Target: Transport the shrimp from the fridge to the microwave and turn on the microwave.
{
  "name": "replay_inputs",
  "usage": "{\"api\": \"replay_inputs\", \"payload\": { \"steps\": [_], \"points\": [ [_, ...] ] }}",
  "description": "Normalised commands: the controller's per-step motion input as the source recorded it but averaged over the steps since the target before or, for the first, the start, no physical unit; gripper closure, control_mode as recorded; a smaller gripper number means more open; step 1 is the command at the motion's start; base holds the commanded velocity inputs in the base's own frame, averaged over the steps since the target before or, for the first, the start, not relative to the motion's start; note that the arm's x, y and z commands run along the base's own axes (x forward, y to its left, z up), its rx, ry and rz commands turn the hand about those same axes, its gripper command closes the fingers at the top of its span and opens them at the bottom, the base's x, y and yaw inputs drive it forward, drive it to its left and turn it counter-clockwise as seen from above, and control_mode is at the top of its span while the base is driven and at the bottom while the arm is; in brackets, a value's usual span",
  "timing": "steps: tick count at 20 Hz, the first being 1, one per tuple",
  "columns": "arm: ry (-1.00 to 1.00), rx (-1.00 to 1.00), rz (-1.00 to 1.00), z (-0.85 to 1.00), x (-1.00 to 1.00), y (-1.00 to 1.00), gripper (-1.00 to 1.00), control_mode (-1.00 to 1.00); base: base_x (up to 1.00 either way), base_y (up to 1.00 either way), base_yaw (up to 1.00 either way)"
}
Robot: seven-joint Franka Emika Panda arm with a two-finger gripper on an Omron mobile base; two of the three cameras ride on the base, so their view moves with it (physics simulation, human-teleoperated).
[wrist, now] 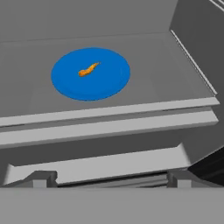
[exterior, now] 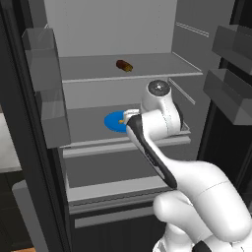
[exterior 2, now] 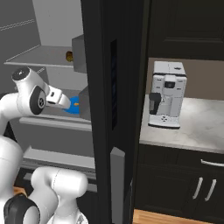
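Right now I am looking along the hand at the gripper (wrist: pixel 112 180), whose two grey fingertips (wrist: pixel 41 178) are standing about as far apart as they go, with nothing between them. Beyond them the front lip of the fridge (exterior: pixel 192 34) shelf is crossing the hand view, and farther in, on that middle shelf, the round blue plate (wrist: pixel 65 83) is lying flat with the shrimp (wrist: pixel 88 69) resting near its centre. I am judging the shrimp to be very light, small and curved, probably a bit slick against the plate, so I am planning to pinch it across its thicker middle, not at the thin tail end, and to close gently so it isn't squirting out sideways. In the left base view the arm is reaching forward into the open fridge, the wrist bent so the hand is pointing inward and slightly down toward the plate, with the hand short of the shrimp. Farthest back, on the shelf above, a dark brown-red oblong food item (exterior: pixel 124 65) is lying apart from all this.
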Motion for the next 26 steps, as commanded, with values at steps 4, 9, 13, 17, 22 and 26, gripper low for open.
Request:
{"api": "replay_inputs", "payload": {
  "steps": [4,9,13,17,22,26],
  "points": [
    [0.00,0.00,0.00,-0.12,0.22,0.10,-1.00,-1.00,0.00,0.00,0.00],
    [0.00,0.00,0.00,-0.02,0.29,0.03,-1.00,-1.00,0.00,0.00,0.00],
    [0.01,0.00,0.00,0.00,0.37,0.00,-1.00,-1.00,0.00,0.00,0.00],
    [0.00,0.00,0.00,-0.03,0.37,0.01,-1.00,-1.00,0.00,0.00,0.00],
    [0.00,0.00,0.00,-0.11,0.31,0.04,-1.00,-1.00,0.00,0.00,0.00],
    [0.00,0.02,0.00,-0.03,0.28,0.02,-1.00,-1.00,0.00,0.00,0.00]
  ]
}}
